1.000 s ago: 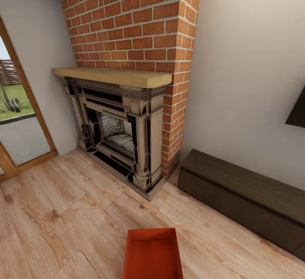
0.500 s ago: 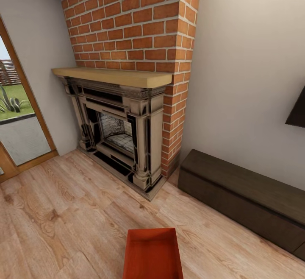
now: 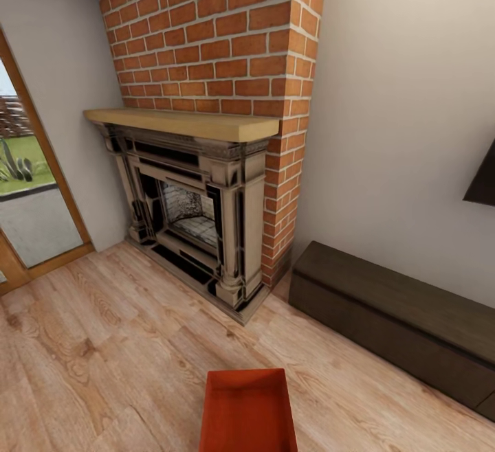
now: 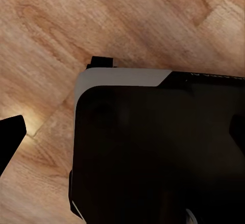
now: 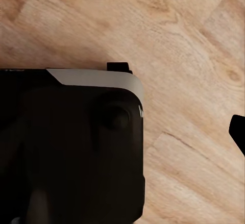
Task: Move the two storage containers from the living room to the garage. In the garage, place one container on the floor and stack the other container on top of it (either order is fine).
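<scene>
Resting on the light wood plank floor (image 3: 103, 342) of the living room, one orange-red storage container (image 3: 249, 411) sits at the bottom centre of the head view, cut off by the lower edge. Its open top faces up, showing the inner floor and tapered walls. Its long axis runs from the camera toward the brick fireplace (image 3: 199, 232), with the far short wall facing the hearth and angled slightly. The container stands apart from the fireplace and from the long dark low bench (image 3: 392, 321) along the right-hand wall.

Fingers: in the left wrist view a dark fingertip (image 4: 10, 134) enters at one edge of the frame, and in the right wrist view a dark fingertip (image 5: 238, 129) shows at the opposite edge. Each is a sliver against bare planks, touching nothing visible. How far open either pair stands cannot be told, and no object is seen between them. Both wrist views look down past the robot's black, grey-trimmed base (image 4: 163, 147) onto the floor. A thin orange-red strip at the edge of the left wrist view appears to be the container's wall.

A wooden mantel shelf (image 3: 182, 123) tops the fireplace. A wood-framed glass door (image 3: 31, 191) at left shows lawn outside. A dark TV corner (image 3: 482, 184) shows at right.
</scene>
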`<state>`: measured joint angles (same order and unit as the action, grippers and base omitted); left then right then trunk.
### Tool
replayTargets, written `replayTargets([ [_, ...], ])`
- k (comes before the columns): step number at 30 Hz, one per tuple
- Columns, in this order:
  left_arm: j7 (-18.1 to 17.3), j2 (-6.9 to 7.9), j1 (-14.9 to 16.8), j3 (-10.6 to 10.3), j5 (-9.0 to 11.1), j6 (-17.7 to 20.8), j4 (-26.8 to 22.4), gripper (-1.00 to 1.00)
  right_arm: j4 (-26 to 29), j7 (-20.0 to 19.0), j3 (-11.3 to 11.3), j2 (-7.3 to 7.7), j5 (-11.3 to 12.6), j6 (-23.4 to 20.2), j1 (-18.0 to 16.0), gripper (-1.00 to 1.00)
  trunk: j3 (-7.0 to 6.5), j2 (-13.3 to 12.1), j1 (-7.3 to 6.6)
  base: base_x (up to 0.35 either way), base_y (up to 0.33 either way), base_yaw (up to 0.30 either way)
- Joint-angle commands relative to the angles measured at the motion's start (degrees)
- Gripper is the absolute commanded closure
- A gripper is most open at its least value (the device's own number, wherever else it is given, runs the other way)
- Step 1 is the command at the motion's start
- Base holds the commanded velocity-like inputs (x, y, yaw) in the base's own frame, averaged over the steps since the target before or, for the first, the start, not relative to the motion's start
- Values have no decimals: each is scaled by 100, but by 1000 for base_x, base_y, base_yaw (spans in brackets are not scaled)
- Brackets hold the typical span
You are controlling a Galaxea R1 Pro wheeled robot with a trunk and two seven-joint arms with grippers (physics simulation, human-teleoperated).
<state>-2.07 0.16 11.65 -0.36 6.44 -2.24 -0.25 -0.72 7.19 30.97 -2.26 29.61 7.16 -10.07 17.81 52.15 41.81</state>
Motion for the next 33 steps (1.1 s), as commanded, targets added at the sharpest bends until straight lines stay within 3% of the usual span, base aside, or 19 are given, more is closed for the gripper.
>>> replayTargets([
  [1, -22, 1, 4, -8, 59, -18, 7, -100, -8, 12, 49, -3, 47, 19, -4, -100, 15, 5, 0, 0, 0, 0],
  [27, -30, 1, 4, -17, -23, -40, -62, -100, -15, 25, 42, 15, 60, 14, -4, -100, 254, 5, 0, 0, 0, 0],
  [33, -28, 2, 4, -25, -28, -40, -63, -100, -16, 20, 41, 173, 38, 14, -4, -100, 310, 5, 0, 0, 0, 0],
])
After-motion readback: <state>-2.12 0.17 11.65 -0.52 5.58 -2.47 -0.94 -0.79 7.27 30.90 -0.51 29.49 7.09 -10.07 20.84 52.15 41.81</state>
